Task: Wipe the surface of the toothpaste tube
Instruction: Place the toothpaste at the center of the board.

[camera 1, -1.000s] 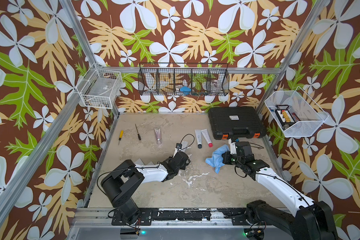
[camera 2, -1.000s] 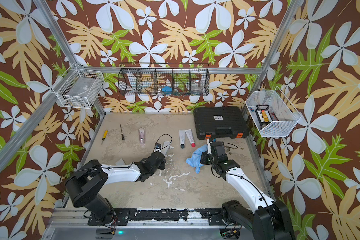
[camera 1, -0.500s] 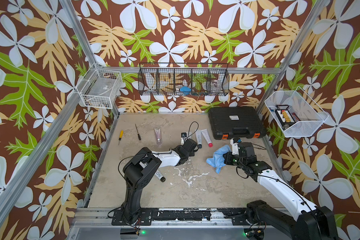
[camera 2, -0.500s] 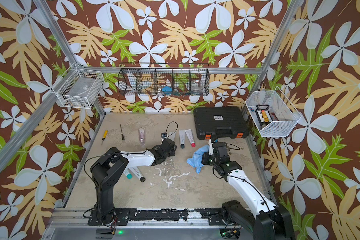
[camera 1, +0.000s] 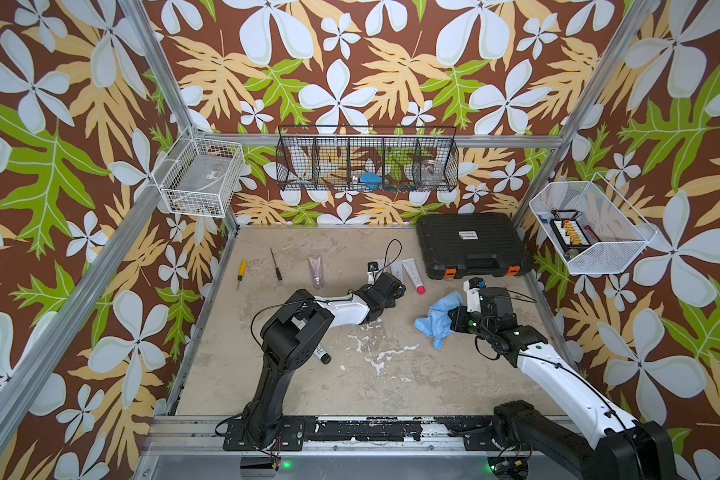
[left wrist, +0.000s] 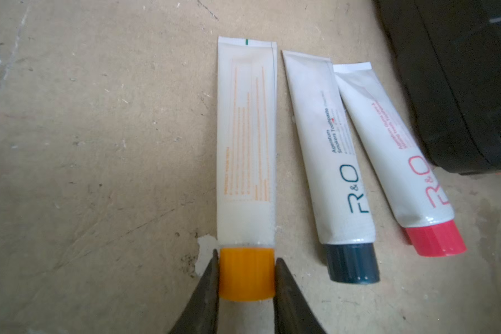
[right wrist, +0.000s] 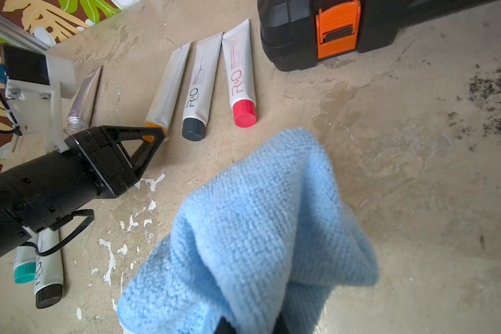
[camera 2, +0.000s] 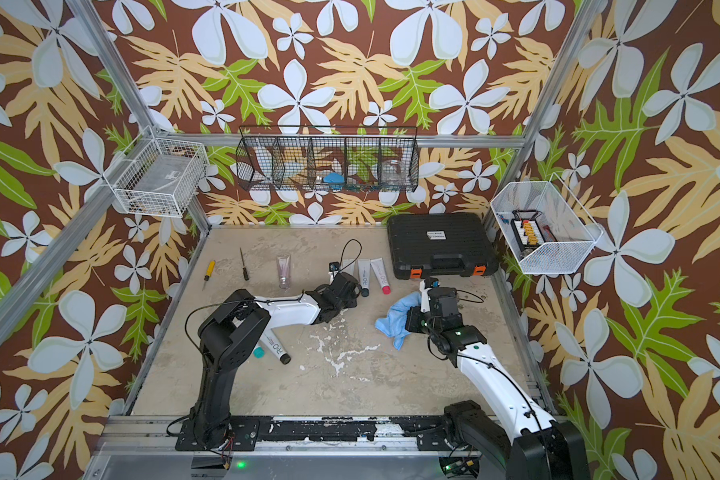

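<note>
Left gripper is clamped on the ribbed orange cap of one flat white toothpaste tube lying on the scuffed table. Right gripper pinches one fuzzy blue cloth. Nearby: one ridged black case, two more white tubes alongside, two slim screwdrivers.

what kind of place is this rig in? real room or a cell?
Probably a staged robot test cell, not a real room: aluminium frame lined with floral wallpaper, two arms bolted to a rail, wire baskets and props like toothpaste tubes on a worn table.
</note>
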Controlling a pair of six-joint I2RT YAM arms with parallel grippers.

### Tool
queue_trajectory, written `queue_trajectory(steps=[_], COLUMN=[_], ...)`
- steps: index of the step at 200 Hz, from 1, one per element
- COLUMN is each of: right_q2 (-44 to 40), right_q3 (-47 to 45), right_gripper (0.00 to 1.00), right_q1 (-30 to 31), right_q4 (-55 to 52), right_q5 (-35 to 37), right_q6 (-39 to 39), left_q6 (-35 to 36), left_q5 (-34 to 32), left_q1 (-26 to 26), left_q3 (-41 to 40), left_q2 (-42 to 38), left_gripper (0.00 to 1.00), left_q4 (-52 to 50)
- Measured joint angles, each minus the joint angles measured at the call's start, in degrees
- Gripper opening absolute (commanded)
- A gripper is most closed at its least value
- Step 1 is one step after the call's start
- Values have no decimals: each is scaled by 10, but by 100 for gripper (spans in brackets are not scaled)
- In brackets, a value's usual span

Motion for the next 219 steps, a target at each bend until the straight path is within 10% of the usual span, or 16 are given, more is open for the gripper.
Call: queue_trajectory(steps=[96, 219], right_q2=[12, 10], right_q3=[-1, -14], right_gripper=[0, 0], right_q1=[-1, -1], right_q4=[0, 7], right_q5=[-1, -19], right_q6=[1, 1], left_q6=[0, 75], left_q5=[15, -40], left_q1=[0, 123], left_q3=[24, -77], left_q2=[-38, -238], left_gripper=[58, 61], left_q4=[-32, -79])
